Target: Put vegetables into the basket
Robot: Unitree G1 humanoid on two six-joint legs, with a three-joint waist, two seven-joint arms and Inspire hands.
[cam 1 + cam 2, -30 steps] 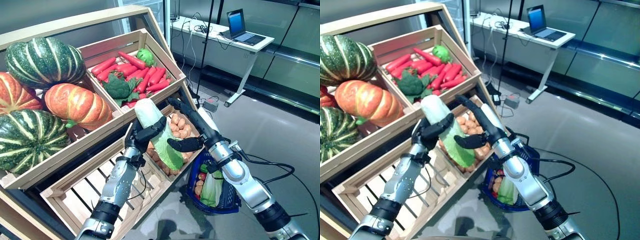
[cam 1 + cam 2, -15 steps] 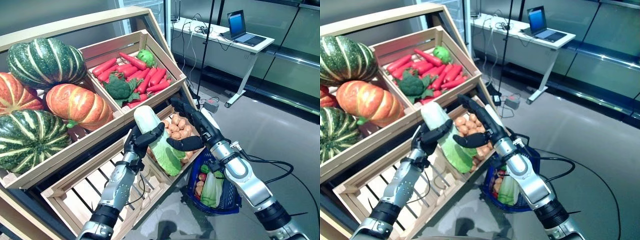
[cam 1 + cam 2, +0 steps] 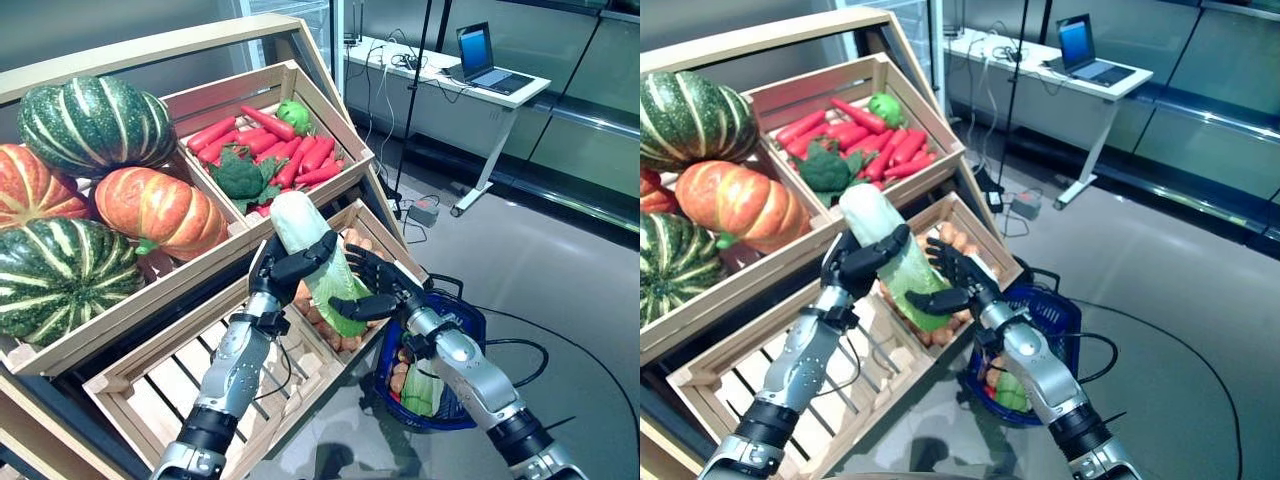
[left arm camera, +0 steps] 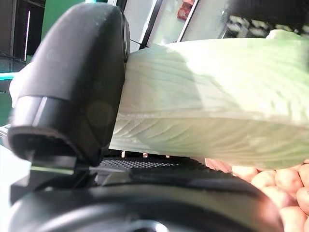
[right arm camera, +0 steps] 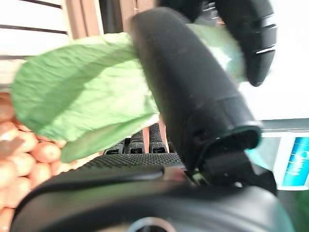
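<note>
A: Item: cabbage (image 3: 318,262). Where do we hold it?

B: Above the potato crate (image 3: 385,232), left hand (image 3: 283,272) curled round it, right hand (image 3: 372,288) cupping its leafy end, taking it for the basket (image 3: 462,318) beside the crate.

You can't see all of the cabbage: the left hand (image 3: 283,272) wraps over it, and the right hand (image 3: 372,290) covers its leafy lower side. In the left wrist view the cabbage runs off the edge, so its tip is lost to you. The potatoes (image 3: 352,252) are mostly hidden behind cabbage and hands (some show on both sides of the cabbage). The basket (image 3: 456,310) sits half behind the right arm; its contents are too crowded to sort beyond something green and a few round pieces. The pumpkins (image 3: 45,275) on your left are clipped by the frame edge.
</note>
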